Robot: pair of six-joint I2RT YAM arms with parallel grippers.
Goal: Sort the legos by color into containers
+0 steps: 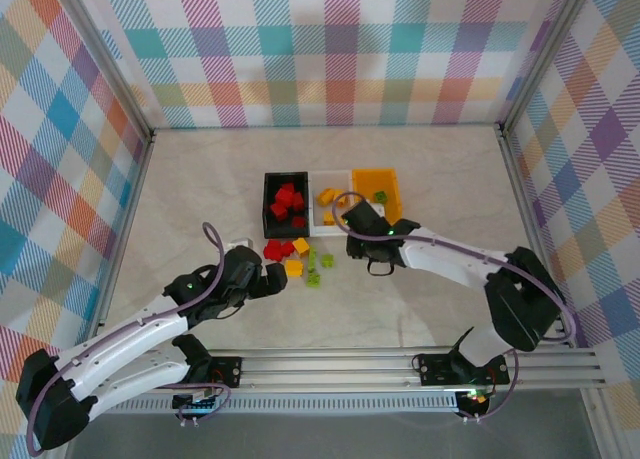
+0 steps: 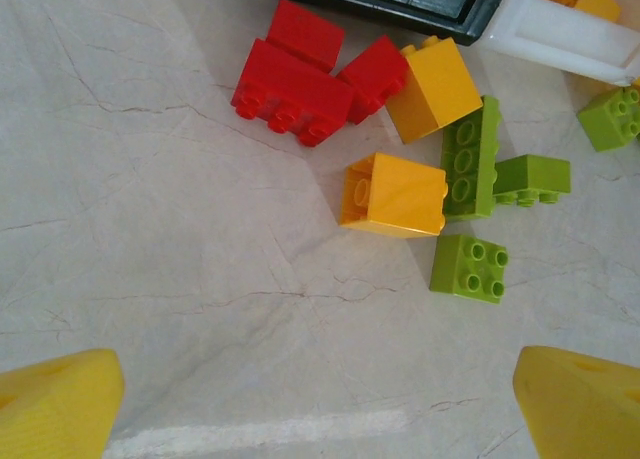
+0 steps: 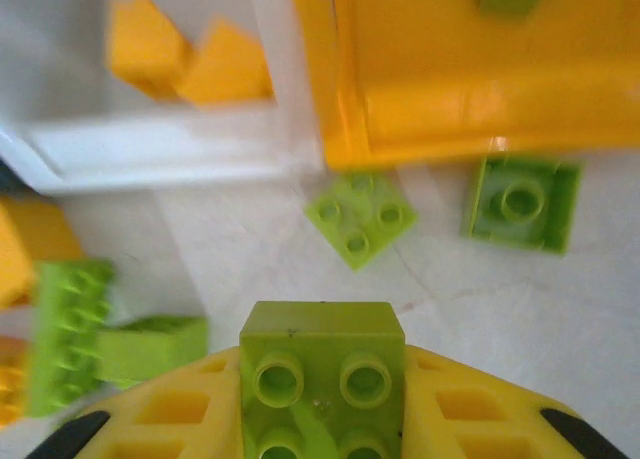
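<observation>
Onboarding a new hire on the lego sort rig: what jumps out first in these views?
The right pincer clamps a lime green brick in front of the orange bin. That bin ends a mid-table row with the black bin, holding red bricks, and the white bin, holding yellow-orange bricks. Loose bricks in all three colours lie ahead of the open left pincer.

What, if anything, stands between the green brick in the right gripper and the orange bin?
Nothing visible blocks it. The right gripper holds the green brick just short of the orange bin. Two loose green bricks lie on the table before its near wall, probably below the path; only that wall needs clearing.
</observation>
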